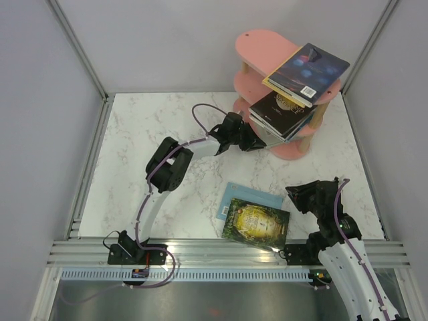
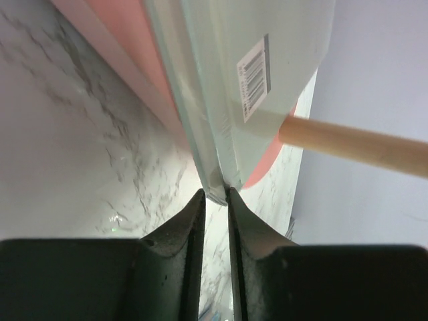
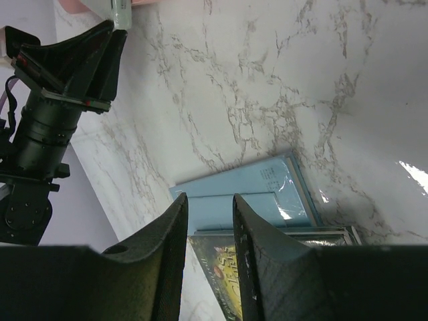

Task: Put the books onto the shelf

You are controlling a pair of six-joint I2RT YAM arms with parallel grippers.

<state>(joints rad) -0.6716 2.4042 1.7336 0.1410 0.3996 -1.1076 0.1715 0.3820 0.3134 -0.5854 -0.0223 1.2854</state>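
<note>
Left hand [image 2: 215,194] tight on pale book [image 2: 267,60]

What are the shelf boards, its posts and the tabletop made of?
Shelf boards: pink, matte, evenly coloured, probably painted wood or plastic. Posts: light bare wood, faint grain. Tabletop: white with grey veins, slightly glossy; marble or marble-look laminate.

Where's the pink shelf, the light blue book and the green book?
pink shelf [image 1: 259,43]: top view, bare top board.
light blue book [image 1: 257,196]: top view, uncovered far part.
green book [image 1: 256,223]: top view, cover middle.
</note>
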